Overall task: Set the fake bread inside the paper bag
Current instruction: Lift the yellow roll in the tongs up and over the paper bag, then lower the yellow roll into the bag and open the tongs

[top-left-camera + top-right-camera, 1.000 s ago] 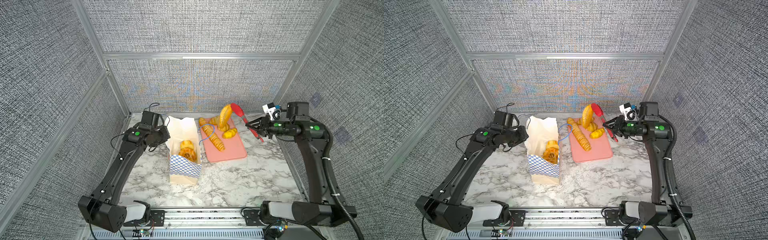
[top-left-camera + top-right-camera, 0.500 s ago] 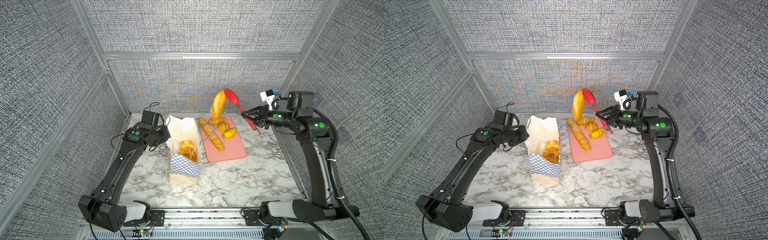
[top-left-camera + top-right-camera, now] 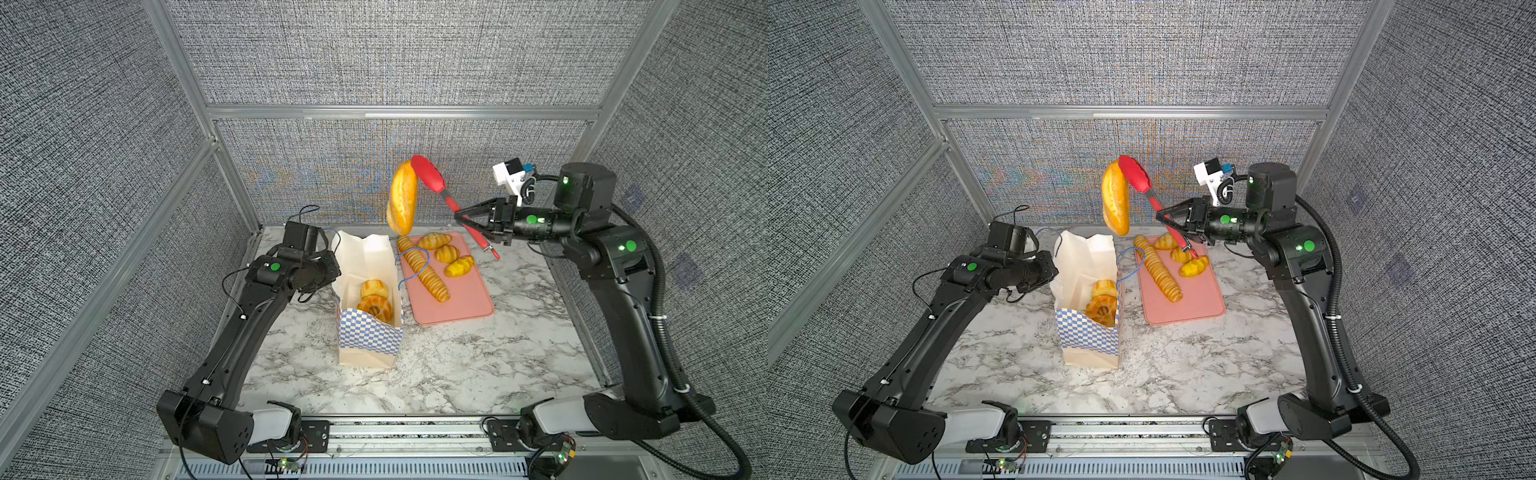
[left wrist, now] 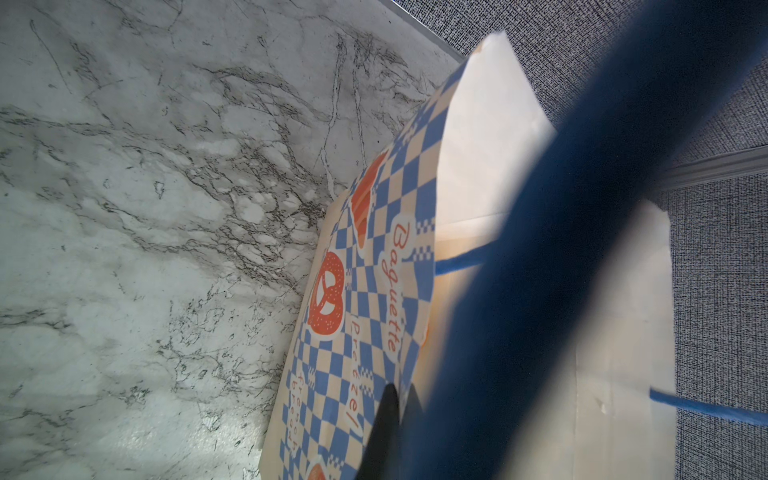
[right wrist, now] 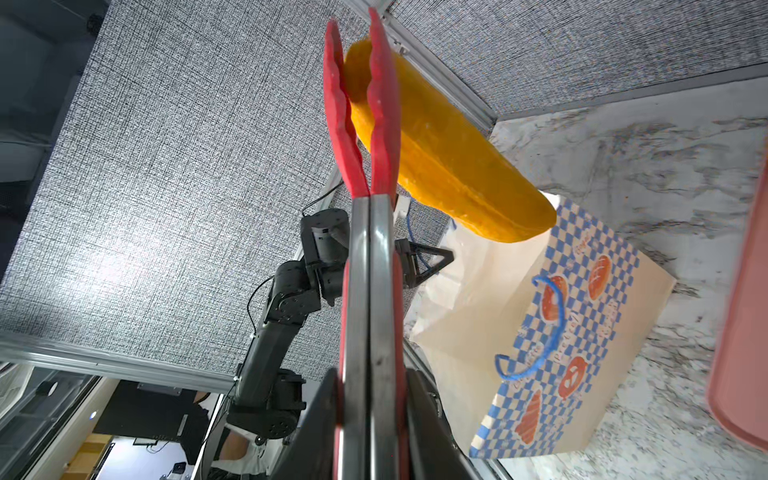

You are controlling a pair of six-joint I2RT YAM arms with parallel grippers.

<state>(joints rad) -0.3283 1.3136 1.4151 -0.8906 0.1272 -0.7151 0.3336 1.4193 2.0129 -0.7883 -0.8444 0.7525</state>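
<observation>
The paper bag stands open on the marble top with two ring-shaped buns inside. My left gripper is shut on the bag's left rim; a blurred blue cord handle crosses the left wrist view. My right gripper is shut on red tongs. The tongs pinch an oval loaf, which hangs almost upright in the air by the bag's far right corner.
A pink tray lies right of the bag. On it are a long ridged baguette and three small loaves. Grey fabric walls enclose the marble table on three sides.
My right gripper has lifted the tongs and loaf off the tray and carried them up and left toward the bag. The left arm and bag have not moved.
</observation>
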